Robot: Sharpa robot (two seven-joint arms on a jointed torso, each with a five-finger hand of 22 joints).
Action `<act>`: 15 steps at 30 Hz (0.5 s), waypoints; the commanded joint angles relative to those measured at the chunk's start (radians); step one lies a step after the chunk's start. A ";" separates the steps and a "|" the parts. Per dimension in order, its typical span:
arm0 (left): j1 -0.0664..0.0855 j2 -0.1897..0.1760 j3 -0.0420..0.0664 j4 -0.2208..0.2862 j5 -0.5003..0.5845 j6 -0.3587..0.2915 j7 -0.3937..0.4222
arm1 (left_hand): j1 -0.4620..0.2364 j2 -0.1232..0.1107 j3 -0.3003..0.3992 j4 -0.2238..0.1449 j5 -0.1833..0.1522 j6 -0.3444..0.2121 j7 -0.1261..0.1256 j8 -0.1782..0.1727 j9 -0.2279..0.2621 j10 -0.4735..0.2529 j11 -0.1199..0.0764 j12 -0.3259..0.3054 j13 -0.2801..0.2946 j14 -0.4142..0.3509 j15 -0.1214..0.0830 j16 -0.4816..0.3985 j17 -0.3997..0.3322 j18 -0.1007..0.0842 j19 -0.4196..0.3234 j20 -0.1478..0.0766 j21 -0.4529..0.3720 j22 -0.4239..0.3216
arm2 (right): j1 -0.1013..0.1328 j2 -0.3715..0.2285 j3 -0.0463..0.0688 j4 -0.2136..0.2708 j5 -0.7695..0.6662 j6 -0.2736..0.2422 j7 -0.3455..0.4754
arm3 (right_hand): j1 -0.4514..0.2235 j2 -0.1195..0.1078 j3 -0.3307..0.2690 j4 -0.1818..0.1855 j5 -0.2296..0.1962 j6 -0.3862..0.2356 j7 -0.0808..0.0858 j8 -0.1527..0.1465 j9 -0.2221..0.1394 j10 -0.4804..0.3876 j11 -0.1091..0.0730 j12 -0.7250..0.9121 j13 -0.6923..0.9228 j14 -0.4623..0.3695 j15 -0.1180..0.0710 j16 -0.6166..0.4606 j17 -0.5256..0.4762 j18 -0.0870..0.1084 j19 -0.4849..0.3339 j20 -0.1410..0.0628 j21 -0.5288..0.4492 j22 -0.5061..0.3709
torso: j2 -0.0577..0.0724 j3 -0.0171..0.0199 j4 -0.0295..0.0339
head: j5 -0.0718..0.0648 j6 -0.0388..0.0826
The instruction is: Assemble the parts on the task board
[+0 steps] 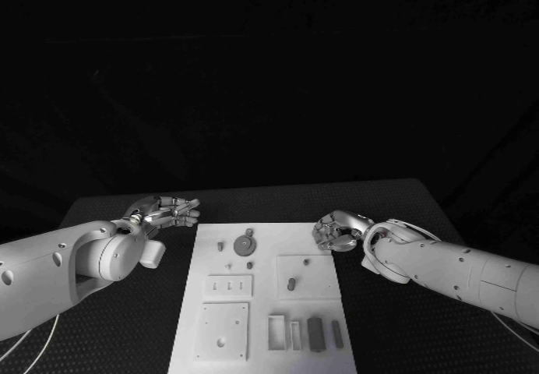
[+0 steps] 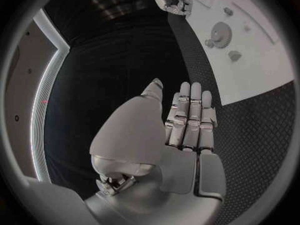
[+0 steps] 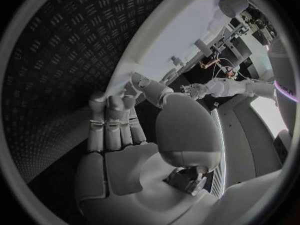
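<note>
Grey parts [image 1: 315, 333] lie flat on white task board [image 1: 269, 234].

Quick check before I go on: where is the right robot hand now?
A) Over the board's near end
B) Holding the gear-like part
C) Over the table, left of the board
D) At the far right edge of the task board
D: the right robot hand sits at the far right edge of the task board, fingers curled and holding nothing.

Dim, colourless scene with black surroundings, bright task board [image 1: 264, 296], heavy fisheye bending in wrist views.
</note>
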 commanded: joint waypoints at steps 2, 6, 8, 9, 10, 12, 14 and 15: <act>0.000 0.000 0.001 0.001 -0.003 0.016 0.011 | 0.004 0.003 -0.005 -0.003 -0.002 0.006 0.005 -0.006 0.002 -0.001 0.005 -0.005 0.001 -0.006 -0.002 0.006 -0.001 0.005 0.002 0.003 -0.006 -0.002 | -0.006 0.002 -0.003 -0.002 -0.009 0.002 -0.003 | -0.019 0.000 -0.001 0.007 0.000 0.029 0.023 0.005 -0.001 0.001 -0.008 0.005 -0.002 -0.002 -0.007 0.004 0.001 0.045 0.001 0.003 0.007 0.002 | 0.000 -0.0007 0.0014 | 0.000 -0.002; 0.000 0.000 0.001 0.001 -0.003 0.017 0.011 | 0.004 0.003 -0.005 -0.003 -0.002 0.006 0.005 -0.007 0.002 -0.001 0.005 -0.005 0.001 -0.006 -0.002 0.006 -0.001 0.005 0.002 0.003 -0.007 -0.002 | -0.006 0.003 -0.003 -0.002 -0.009 0.000 -0.006 | -0.032 -0.003 -0.011 0.009 0.004 0.027 0.023 0.003 -0.002 0.000 -0.008 0.006 -0.003 -0.002 -0.007 0.005 0.001 0.045 0.000 0.003 0.009 0.002 | 0.000 -0.0012 0.0011 | 0.004 -0.002; 0.000 0.000 0.001 0.001 -0.003 0.018 0.011 | 0.008 0.004 -0.003 -0.004 0.008 0.006 0.005 -0.008 0.002 -0.001 0.005 -0.006 0.002 -0.006 -0.002 0.006 -0.002 0.005 0.001 0.003 -0.007 -0.002 | -0.007 0.004 -0.003 -0.004 -0.009 -0.003 -0.008 | -0.034 -0.002 -0.012 0.009 0.005 0.027 0.023 0.003 -0.002 0.000 -0.008 0.006 -0.003 -0.002 -0.007 0.005 0.001 0.045 0.000 0.003 0.009 0.002 | 0.000 -0.0012 0.0009 | 0.008 -0.002; 0.000 0.000 0.001 0.002 -0.003 0.018 0.011 | 0.010 0.005 -0.003 -0.004 0.013 0.006 0.005 -0.008 0.003 -0.001 0.005 -0.007 0.002 -0.006 -0.002 0.006 -0.002 0.005 0.001 0.003 -0.007 -0.002 | -0.007 0.004 -0.003 -0.004 -0.009 -0.003 -0.009 | -0.037 -0.002 -0.014 0.009 0.006 0.027 0.023 0.003 -0.002 0.000 -0.008 0.007 -0.004 -0.002 -0.008 0.005 0.001 0.045 0.000 0.003 0.010 0.002 | 0.000 -0.0013 0.0009 | 0.008 -0.003; 0.000 0.000 0.001 0.002 -0.003 0.019 0.011 | 0.010 0.005 -0.003 -0.003 0.014 0.006 0.005 -0.008 0.003 -0.001 0.005 -0.007 0.002 -0.007 -0.002 0.006 -0.003 0.005 0.001 0.003 -0.007 -0.002 | -0.007 0.004 -0.003 -0.004 -0.009 -0.006 -0.009 | -0.041 -0.001 -0.018 0.010 0.007 0.028 0.023 0.003 -0.002 0.002 -0.008 0.008 -0.003 0.000 -0.008 0.006 0.002 0.045 0.002 0.002 0.011 0.002 | 0.000 -0.0015 0.0010 | 0.009 -0.003; 0.000 -0.001 0.001 0.001 -0.003 0.019 0.011 | 0.010 0.005 -0.003 -0.003 0.015 0.006 0.005 -0.009 0.003 -0.001 0.005 -0.007 0.002 -0.007 -0.002 0.006 -0.003 0.005 0.001 0.003 -0.007 -0.002 | -0.007 0.004 -0.003 -0.004 -0.010 -0.007 -0.010 | -0.044 0.002 -0.020 0.010 0.008 0.031 0.022 0.004 -0.001 0.004 -0.009 0.011 -0.003 0.002 -0.009 0.009 0.003 0.045 0.004 0.001 0.013 0.003 | 0.000 -0.0014 0.0012 | 0.008 -0.003; 0.000 -0.001 0.001 0.001 -0.003 0.018 0.011 | 0.010 0.004 -0.003 -0.003 0.015 0.006 0.006 -0.009 0.003 -0.001 0.005 -0.007 0.002 -0.007 -0.002 0.006 -0.003 0.005 0.001 0.003 -0.007 -0.002 | -0.007 0.005 -0.003 -0.004 -0.010 -0.010 -0.010 | -0.044 0.009 -0.019 0.011 0.007 0.038 0.019 0.008 0.000 0.007 -0.012 0.013 -0.003 0.004 -0.011 0.011 0.004 0.045 0.006 -0.001 0.015 0.003 | 0.000 -0.0015 0.0013 | 0.008 -0.003; 0.000 -0.001 0.001 0.001 -0.003 0.018 0.011 | 0.010 0.004 -0.003 -0.003 0.015 0.006 0.006 -0.009 0.003 -0.001 0.005 -0.007 0.002 -0.007 -0.001 0.006 -0.003 0.005 0.001 0.003 -0.007 -0.002 | -0.007 0.005 -0.003 -0.004 -0.010 -0.010 -0.010 | -0.043 0.010 -0.018 0.011 0.006 0.039 0.018 0.008 0.000 0.008 -0.012 0.014 -0.003 0.005 -0.012 0.011 0.004 0.045 0.006 -0.001 0.015 0.003 | 0.000 -0.0015 0.0013 | 0.008 -0.003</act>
